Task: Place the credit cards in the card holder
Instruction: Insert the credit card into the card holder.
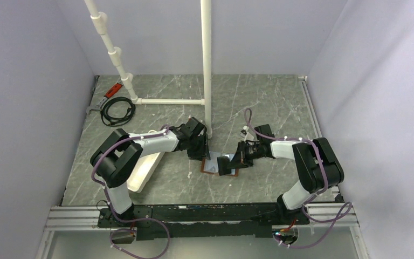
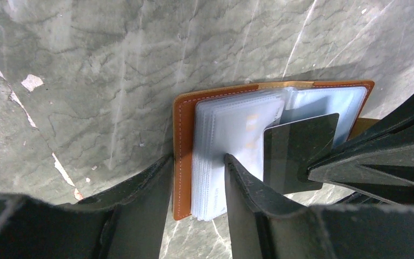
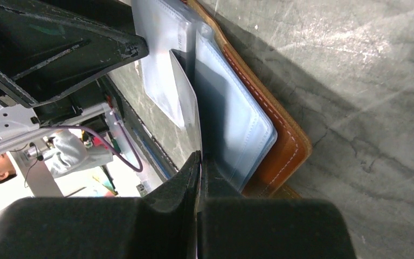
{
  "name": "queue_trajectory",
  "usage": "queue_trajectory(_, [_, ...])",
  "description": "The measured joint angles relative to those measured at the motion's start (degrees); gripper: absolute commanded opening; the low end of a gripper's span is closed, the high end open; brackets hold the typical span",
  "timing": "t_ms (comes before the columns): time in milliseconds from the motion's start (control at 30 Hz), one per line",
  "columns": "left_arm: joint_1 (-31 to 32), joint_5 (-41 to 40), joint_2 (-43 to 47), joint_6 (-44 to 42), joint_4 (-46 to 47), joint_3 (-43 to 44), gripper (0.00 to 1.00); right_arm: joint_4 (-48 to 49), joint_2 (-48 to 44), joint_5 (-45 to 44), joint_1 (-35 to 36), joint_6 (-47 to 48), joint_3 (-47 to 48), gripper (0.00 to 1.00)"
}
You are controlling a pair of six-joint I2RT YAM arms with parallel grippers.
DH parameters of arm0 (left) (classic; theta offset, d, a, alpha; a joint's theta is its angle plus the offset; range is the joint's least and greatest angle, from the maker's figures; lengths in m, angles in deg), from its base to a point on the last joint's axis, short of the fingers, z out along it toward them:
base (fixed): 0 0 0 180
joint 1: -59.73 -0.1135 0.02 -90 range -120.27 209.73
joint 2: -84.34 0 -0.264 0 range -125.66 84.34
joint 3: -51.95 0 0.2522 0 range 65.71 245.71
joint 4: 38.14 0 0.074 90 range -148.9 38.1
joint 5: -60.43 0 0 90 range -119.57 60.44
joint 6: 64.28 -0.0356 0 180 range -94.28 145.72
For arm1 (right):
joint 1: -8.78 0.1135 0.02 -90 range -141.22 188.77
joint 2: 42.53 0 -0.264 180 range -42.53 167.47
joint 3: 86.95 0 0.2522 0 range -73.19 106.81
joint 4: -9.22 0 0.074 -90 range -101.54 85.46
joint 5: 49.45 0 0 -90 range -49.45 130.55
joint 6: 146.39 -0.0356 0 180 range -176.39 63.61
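Both arms reach inward toward frame centre. The left end effector fingers are parted; the right end effector fingers are pinched together.

I work in a lab test cell. Plain lilac walls enclose three sides of a grey marble-pattern table. My two bases bolt to an aluminium rail at the near edge. A white pipe frame rises from the table. Loose purple cables run from my arms. A coiled black cable lies in the far left corner.
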Motion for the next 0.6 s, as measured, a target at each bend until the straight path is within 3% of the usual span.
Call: queue_trajectory(600, [0.0, 0.0, 0.0, 0.02, 0.04, -0.02, 0.43, -3.72, -2.19, -1.36, -0.7, 0.42, 0.5, 0.0])
